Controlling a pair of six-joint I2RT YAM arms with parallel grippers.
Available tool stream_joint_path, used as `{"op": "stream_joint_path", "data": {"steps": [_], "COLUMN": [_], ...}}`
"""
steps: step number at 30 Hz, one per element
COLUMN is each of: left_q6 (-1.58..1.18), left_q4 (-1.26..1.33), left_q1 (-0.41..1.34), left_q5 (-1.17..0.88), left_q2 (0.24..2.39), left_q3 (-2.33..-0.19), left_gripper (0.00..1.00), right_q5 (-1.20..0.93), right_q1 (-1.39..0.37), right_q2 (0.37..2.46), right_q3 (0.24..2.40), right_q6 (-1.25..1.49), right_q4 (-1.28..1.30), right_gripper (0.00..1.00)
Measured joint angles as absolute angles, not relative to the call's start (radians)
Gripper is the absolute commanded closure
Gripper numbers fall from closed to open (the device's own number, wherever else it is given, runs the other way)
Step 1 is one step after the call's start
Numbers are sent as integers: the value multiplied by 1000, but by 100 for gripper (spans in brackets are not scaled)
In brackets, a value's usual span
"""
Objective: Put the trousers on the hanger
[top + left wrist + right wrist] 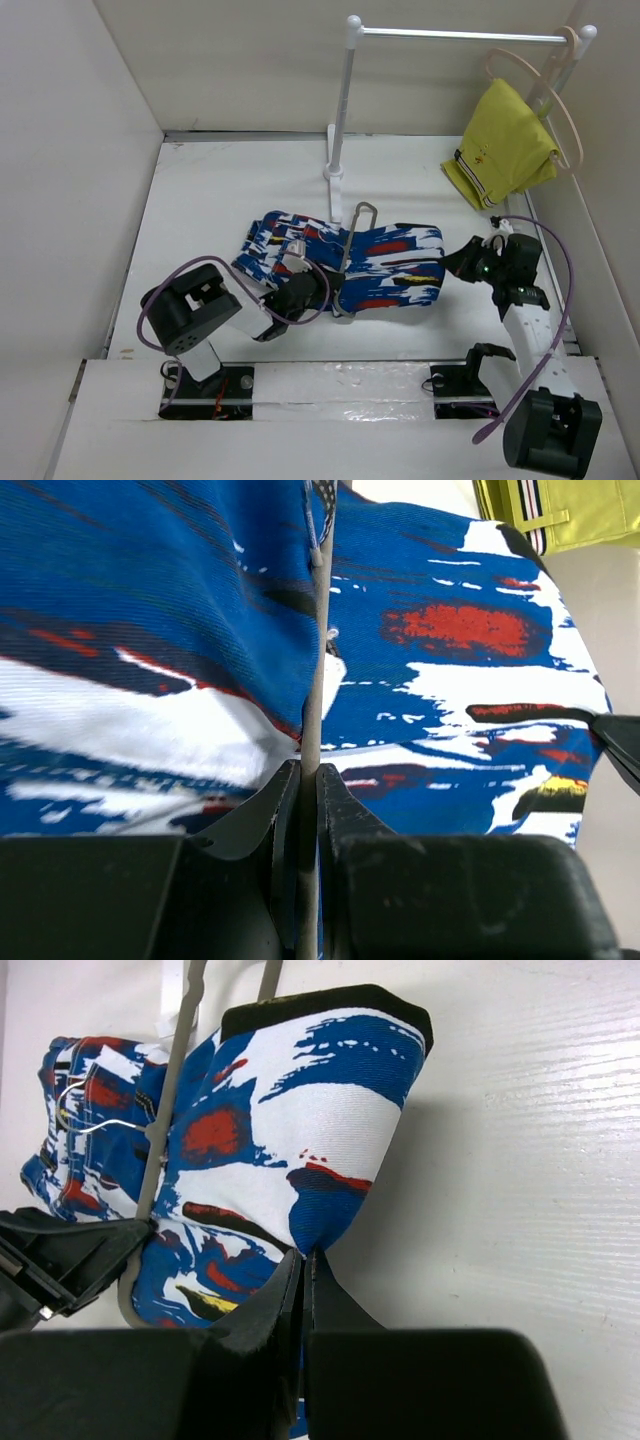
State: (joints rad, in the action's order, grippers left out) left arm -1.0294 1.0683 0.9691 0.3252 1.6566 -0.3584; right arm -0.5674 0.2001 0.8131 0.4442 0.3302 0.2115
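The trousers [395,262], blue-and-white print with red and black streaks, lie folded across the middle of the table. The grey wire hanger [352,240] runs across them, its hook pointing to the left. My left gripper [328,292] is shut on the hanger's wire [313,700] near the middle of the trousers [150,630]. My right gripper [458,264] is shut on the right folded end of the trousers [310,1120], pinching the fabric edge between its fingertips [303,1257]. The hanger [163,1120] and the left gripper [70,1255] show in the right wrist view.
A white-posted rail [340,110] stands at the back. A yellow garment [500,145] hangs on a pale beige hanger [562,95] at its right end. Walls close in the table on the left, right and back.
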Motion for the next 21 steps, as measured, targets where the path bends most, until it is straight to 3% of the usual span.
{"op": "stream_joint_path", "data": {"steps": [19,20,21], "left_q6": [-1007,-1008,-1007], "left_q4": [785,775,764], "left_q1": [1020,1034,1053], "left_q5": [453,464,481], "left_q2": [1419,1414,1409], "left_q3": [-315,-315,-315], "left_gripper": [100,100,100], "right_q5": [-600,-597,-592], "right_q1": [294,297,299], "right_q2": [872,892,912], "right_q3": [416,402,385], "right_q6": [319,316,311], "right_q4": [145,127,109], "right_gripper": [100,98,86]}}
